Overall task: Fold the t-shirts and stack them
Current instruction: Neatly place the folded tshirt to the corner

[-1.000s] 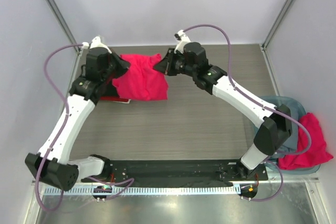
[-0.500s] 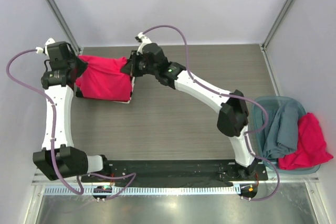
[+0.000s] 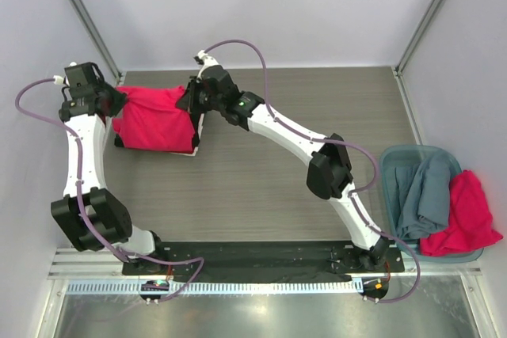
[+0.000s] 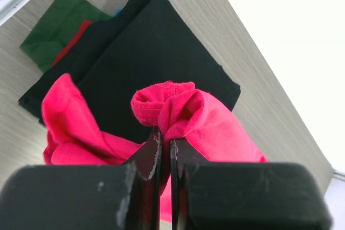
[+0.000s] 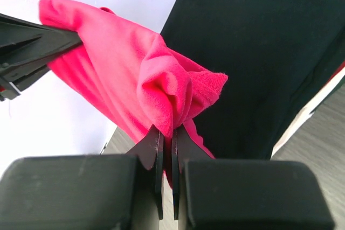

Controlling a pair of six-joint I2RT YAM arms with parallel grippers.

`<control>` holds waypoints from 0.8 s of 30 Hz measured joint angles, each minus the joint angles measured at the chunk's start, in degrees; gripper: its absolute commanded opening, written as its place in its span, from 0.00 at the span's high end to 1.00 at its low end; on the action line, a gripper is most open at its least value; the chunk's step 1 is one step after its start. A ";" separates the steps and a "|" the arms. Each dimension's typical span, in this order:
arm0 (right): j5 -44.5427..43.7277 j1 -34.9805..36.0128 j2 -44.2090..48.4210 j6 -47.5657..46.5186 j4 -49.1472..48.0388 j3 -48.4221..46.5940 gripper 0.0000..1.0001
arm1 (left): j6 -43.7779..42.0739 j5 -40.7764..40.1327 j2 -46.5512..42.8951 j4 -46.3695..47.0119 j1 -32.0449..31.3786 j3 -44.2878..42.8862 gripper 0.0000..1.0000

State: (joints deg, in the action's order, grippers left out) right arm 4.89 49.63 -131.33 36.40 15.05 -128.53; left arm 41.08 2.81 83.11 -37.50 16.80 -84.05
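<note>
Pinkish-red t-shirt (image 4: 207, 125) in left pincer (image 4: 165, 143), over black t-shirt (image 4: 145, 63).

The top view is bright and even, lit from overhead. Shadows on the counter (image 3: 261, 172) are faint and soft-edged. The metal ledge (image 3: 253, 314) at the near edge carries a dull sheen. The frame posts (image 3: 79, 13) splay toward the corners, a mild wide-angle bend. In both wrist views the wall (image 4: 280, 25) burns out to flat white. The left gripper (image 4: 163, 139) and right gripper (image 5: 167, 133) are near-black and slightly soft, while the pink shirt (image 4: 210, 122) is crisp, its stitching visible.
</note>
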 measured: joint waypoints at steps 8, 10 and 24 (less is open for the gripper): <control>-0.31 -1.05 -4.42 0.94 -0.07 -5.11 0.99 | 0.98 1.60 3.26 1.36 1.01 -2.01 1.00; -0.31 -1.44 -5.49 1.09 -0.37 -5.81 0.99 | 1.27 2.40 4.68 1.53 1.01 -3.28 1.00; -0.07 -3.80 -11.37 2.97 -3.76 -9.22 0.99 | 3.10 5.20 12.63 4.46 1.38 -6.25 1.00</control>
State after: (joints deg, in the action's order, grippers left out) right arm 4.82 45.82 -142.69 39.38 11.29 -137.75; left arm 44.18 8.01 95.74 -33.04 18.17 -90.30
